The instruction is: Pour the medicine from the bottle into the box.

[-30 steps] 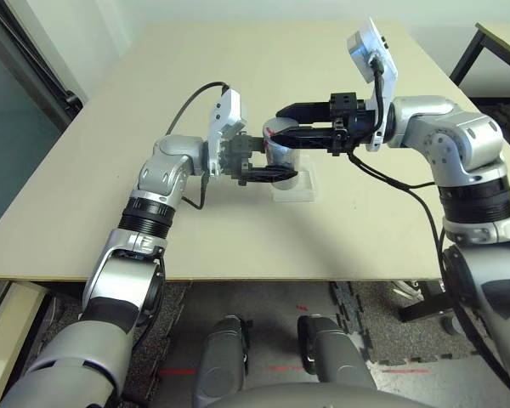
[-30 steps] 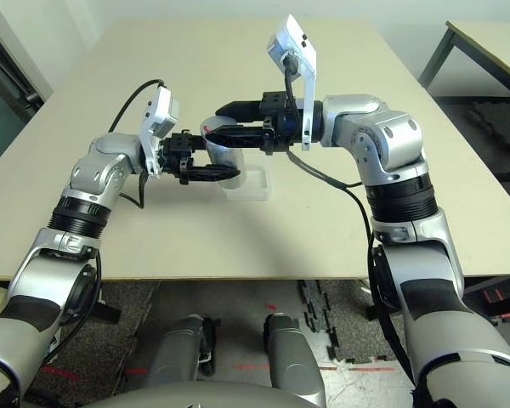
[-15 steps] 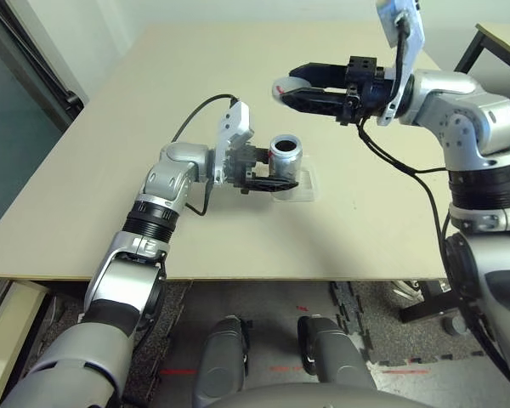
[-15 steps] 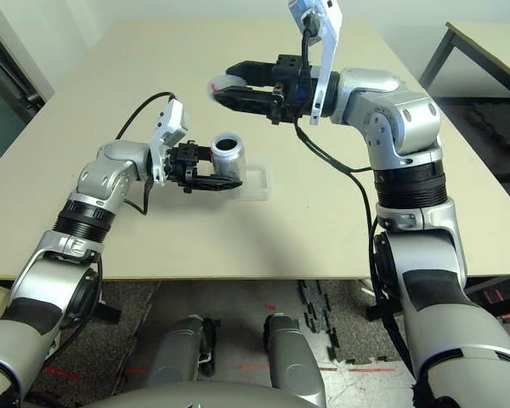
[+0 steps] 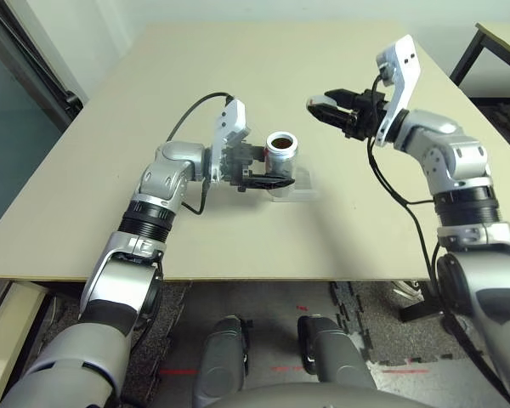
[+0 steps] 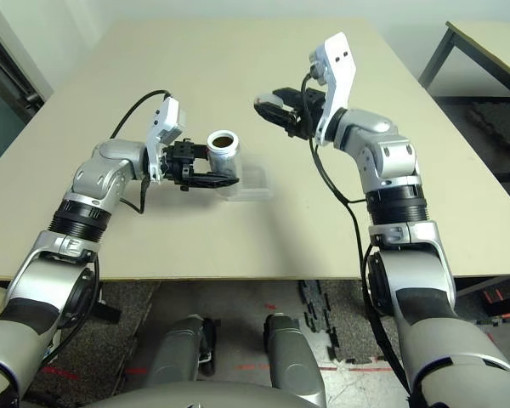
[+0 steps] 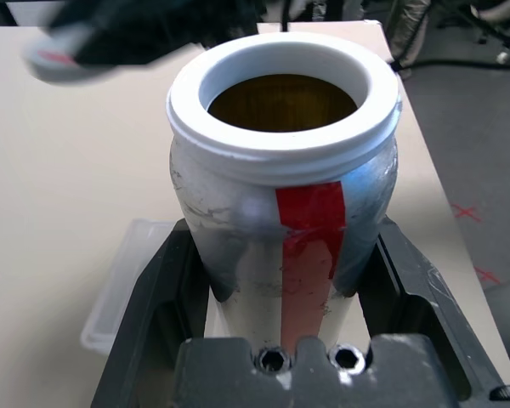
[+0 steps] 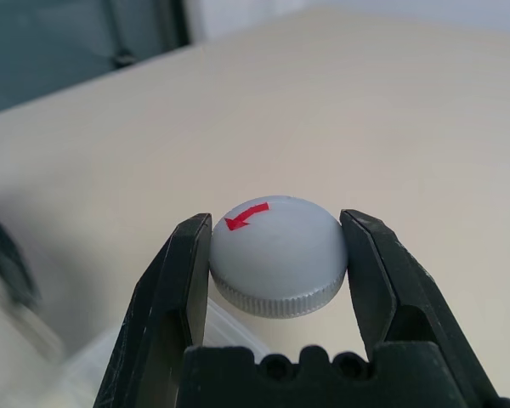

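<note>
The bottle is a grey-silver cylinder with a red stripe and a white rim, standing upright with its mouth uncapped. My left gripper is shut on the bottle near its base. Inside the mouth I see a brownish-yellow fill, the medicine. The clear box lies on the table just right of the bottle, partly behind it. My right gripper hovers right of and beyond the bottle, shut on the grey round cap, which bears a red arrow.
The tan table spreads wide around both arms. A second table with a black leg stands at the far right. A dark panel borders the left side.
My right gripper has lifted the cap off the bottle and carried it up, then right and lower. The left gripper keeps its hold on the bottle.
</note>
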### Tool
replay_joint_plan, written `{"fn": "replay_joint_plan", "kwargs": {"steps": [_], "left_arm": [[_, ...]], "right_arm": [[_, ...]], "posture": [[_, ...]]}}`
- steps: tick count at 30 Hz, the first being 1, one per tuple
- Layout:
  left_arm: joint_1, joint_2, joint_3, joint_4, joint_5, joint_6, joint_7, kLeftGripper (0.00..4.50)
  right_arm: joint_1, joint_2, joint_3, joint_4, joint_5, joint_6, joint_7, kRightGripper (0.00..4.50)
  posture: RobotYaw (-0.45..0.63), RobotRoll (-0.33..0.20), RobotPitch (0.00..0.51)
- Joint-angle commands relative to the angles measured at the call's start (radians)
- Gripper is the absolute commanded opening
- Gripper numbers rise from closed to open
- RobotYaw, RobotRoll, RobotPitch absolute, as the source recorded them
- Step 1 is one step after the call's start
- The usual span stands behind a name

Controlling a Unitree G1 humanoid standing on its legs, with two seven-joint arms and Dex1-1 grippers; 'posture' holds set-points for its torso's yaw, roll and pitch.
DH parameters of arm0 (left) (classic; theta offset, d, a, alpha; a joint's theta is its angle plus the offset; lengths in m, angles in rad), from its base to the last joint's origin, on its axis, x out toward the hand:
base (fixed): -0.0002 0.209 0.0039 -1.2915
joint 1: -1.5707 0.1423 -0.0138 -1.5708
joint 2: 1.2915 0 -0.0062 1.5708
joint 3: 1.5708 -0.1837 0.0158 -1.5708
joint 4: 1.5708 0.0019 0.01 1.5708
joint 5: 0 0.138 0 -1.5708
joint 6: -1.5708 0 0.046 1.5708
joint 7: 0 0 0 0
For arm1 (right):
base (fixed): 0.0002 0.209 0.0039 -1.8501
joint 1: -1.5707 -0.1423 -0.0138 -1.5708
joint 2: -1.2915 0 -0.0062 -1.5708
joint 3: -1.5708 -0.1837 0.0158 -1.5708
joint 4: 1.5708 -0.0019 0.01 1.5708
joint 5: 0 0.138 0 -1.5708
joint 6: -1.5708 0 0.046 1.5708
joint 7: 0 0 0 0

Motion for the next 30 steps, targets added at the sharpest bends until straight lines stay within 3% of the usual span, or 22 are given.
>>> {"fn": "replay_joint_plan", "kwargs": {"steps": [1, 20, 30], "left_arm": [[-0.005, 0.003, 0.013, 0.005, -0.001, -0.002, 0.006, 2.67], [0.0, -0.006, 0.034, 0.005, -0.004, -0.005, 0.04, 2.67], [0.005, -0.006, 0.042, 0.001, -0.007, -0.005, 0.054, 2.67]], "right_arm": [[0.037, 0.017, -0.026, 0.041, -0.026, -0.053, -0.051, 2.52], [0.145, 0.094, -0.094, 0.315, -0.129, -0.356, -0.298, 2.52], [0.132, 0.127, -0.104, 0.386, -0.152, -0.422, -0.388, 2.52]], "posture": [[-0.01, 0.0, 0.095], [0.01, 0.0, 0.091], [0.01, 0.0, 0.087]]}}
